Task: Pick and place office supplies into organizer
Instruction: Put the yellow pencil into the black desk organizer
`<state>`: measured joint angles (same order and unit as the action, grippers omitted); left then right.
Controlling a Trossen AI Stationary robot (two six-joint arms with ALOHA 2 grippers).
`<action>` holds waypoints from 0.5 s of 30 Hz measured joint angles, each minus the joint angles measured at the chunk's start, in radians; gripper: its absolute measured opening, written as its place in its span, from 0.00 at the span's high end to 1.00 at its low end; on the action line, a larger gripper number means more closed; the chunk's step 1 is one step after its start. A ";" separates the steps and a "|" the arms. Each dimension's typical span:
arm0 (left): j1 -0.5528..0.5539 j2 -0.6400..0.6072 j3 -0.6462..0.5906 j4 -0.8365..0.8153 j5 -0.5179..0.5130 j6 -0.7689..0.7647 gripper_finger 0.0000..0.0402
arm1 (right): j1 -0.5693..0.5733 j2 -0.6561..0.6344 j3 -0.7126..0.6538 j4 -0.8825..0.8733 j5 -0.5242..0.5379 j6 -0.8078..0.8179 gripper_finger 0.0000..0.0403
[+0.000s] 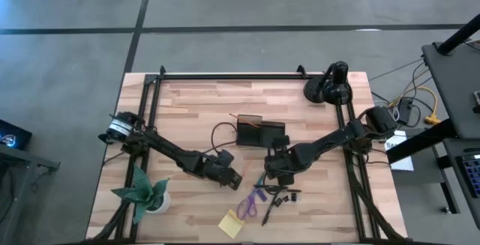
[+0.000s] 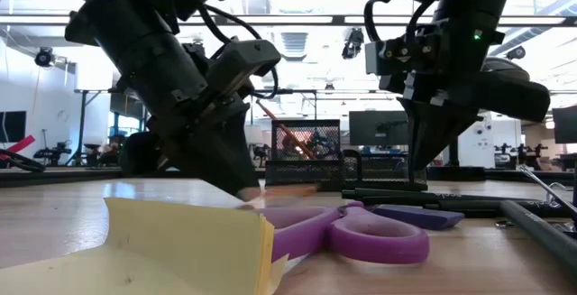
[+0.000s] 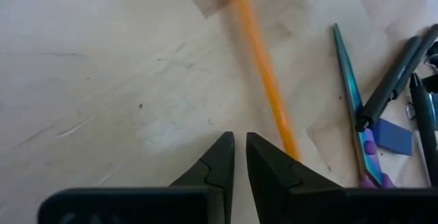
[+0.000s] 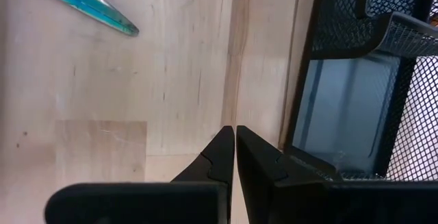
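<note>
My left gripper point(image 1: 237, 175) point(image 3: 239, 148) is shut, low over the wood, with a thin orange pencil point(image 3: 263, 80) lying flat just beside one finger. My right gripper point(image 1: 274, 173) point(image 4: 236, 133) is shut too, tips down close to the organizer's near wall point(image 4: 342, 101). The organizer point(image 1: 259, 131), a dark mesh tray, holds an orange pencil point(image 1: 250, 121) leaning inside it. The purple-handled scissors point(image 1: 251, 200) point(image 2: 361, 232), black pens point(image 3: 393, 80), small purple piece point(image 3: 393, 136), tiny black clips point(image 1: 289, 196) and yellow sticky-note pad point(image 1: 231, 223) lie flat on the table near both grippers. My left gripper has the orange pencil point(image 3: 287, 138) running past the outer side of one finger point(image 3: 274, 169), flat on the table. Whether the finger touches it, I cannot tell.
A round black lamp base point(image 1: 328, 88) stands at the far right corner and a green paper plant point(image 1: 142, 192) near the left edge. A black cable point(image 1: 219, 134) loops left of the organizer. Bare wood point(image 1: 187, 110) lies across the far left.
</note>
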<state>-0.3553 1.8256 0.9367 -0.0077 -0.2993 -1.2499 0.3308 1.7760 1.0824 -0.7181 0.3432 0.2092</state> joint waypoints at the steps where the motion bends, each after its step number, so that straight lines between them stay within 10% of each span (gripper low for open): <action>1: 0.000 0.000 0.000 -0.001 0.000 0.000 0.94 | -0.001 0.000 0.000 0.000 0.000 -0.001 0.98; 15: -0.066 -0.023 0.031 0.001 0.008 -0.038 0.94 | -0.058 0.000 0.008 0.070 -0.002 -0.003 0.98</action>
<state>-0.4211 1.8025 0.9678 -0.0068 -0.2914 -1.2880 0.2724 1.7763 1.0904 -0.6477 0.3416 0.2062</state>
